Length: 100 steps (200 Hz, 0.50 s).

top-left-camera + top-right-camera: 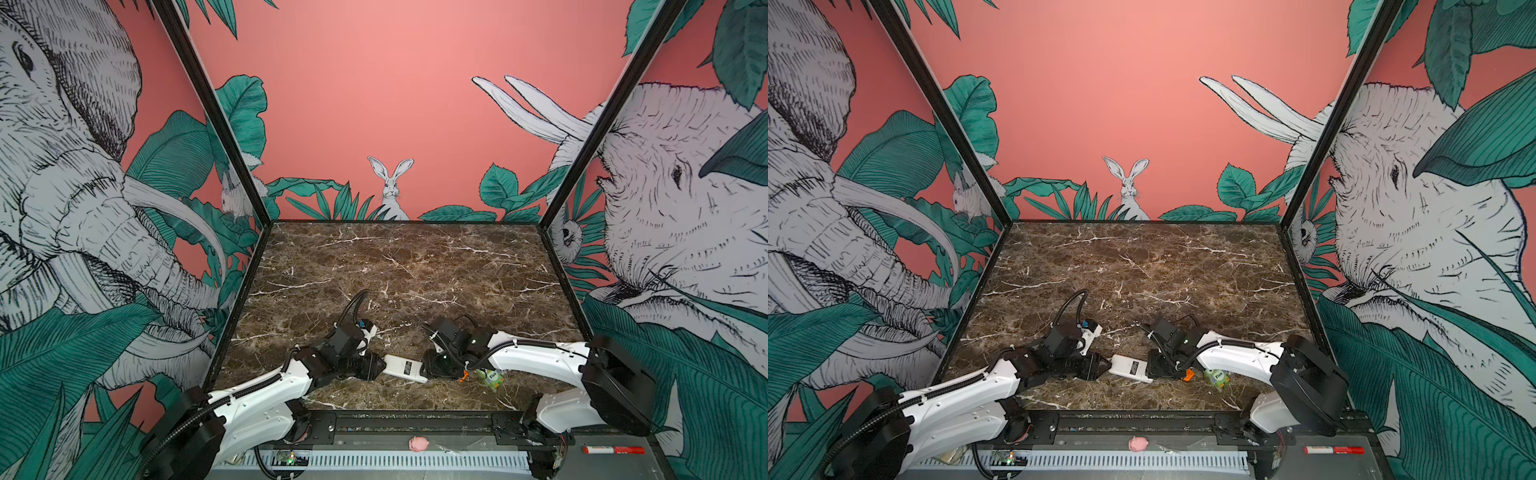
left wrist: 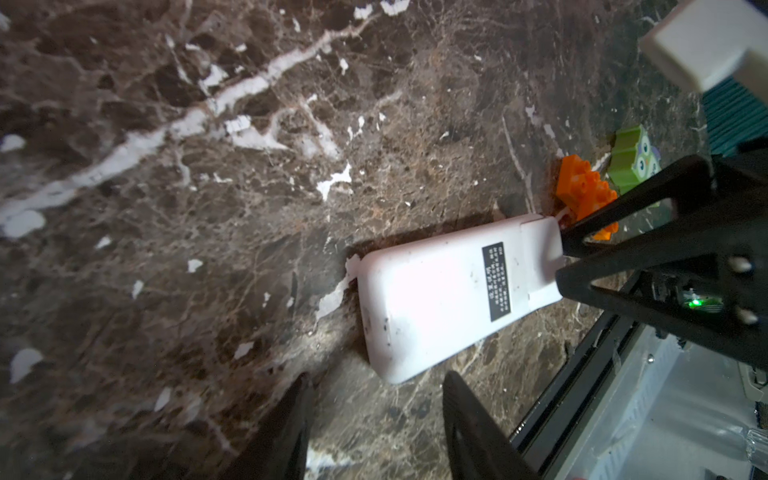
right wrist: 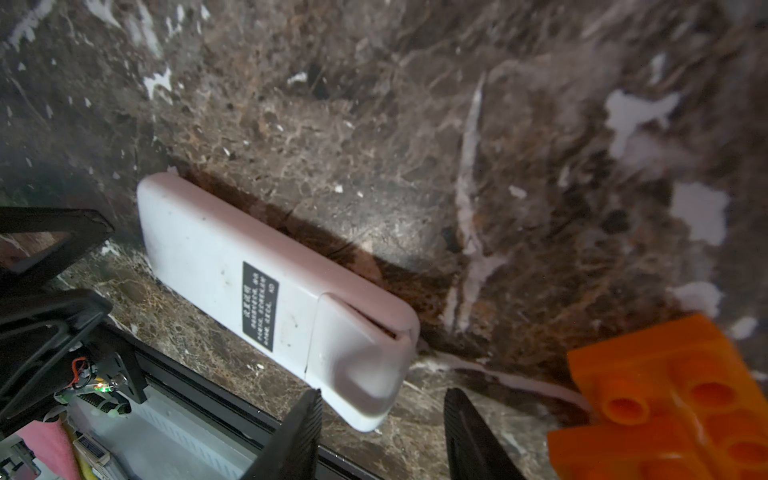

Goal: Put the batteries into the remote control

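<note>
- Remote control [image 1: 405,368]: lies face down, with its white back and black label [image 3: 259,307] up. It is near the middle of the table's [image 1: 415,266] front edge, lengthwise between the two arms.
- Left gripper [image 2: 377,384]: released. Its two fingers stand apart at the plain end of the remote control, which sits at the mouth of the gap. Nothing is grasped.
- Right gripper [image 3: 382,397]: likewise unclenched. The cover end of the remote control pokes between its fingers, close to one and clear of the other, so no grip is made.
- Battery cover [image 3: 357,345]: in place on the back, with a thin dark slit along one edge; it looks not quite seated.
- Batteries: none visible in any view. Whether they are already inside cannot be told.
- Bystanders: an orange brick [image 3: 665,395] and a green owl toy [image 2: 633,160] lie just past the cover end, farther along the front edge toward the right corner.
- Progress (judged): with the cover on and no loose cells in sight, loading is either nearly finished, needing only the cover pressed home, or not begun.
</note>
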Each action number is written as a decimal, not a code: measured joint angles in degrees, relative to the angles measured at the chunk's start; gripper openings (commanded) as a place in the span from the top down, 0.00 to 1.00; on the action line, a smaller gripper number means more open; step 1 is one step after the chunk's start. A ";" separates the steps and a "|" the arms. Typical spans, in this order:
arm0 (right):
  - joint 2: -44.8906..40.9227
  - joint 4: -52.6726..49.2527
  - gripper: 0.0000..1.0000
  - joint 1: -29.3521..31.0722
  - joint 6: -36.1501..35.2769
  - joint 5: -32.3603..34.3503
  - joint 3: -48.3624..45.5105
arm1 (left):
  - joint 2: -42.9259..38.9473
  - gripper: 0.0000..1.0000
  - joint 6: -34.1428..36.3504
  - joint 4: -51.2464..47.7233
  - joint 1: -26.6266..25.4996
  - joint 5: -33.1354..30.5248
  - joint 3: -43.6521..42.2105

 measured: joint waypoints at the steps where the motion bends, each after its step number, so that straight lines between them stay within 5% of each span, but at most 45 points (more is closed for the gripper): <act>1: 0.00 0.02 0.54 -0.02 0.00 0.00 0.00 | 0.07 0.48 0.00 0.02 0.00 0.07 0.02; 100: 2.03 4.28 0.64 -0.31 -0.15 -0.96 -1.40 | 5.62 0.48 0.48 3.39 0.00 2.21 0.17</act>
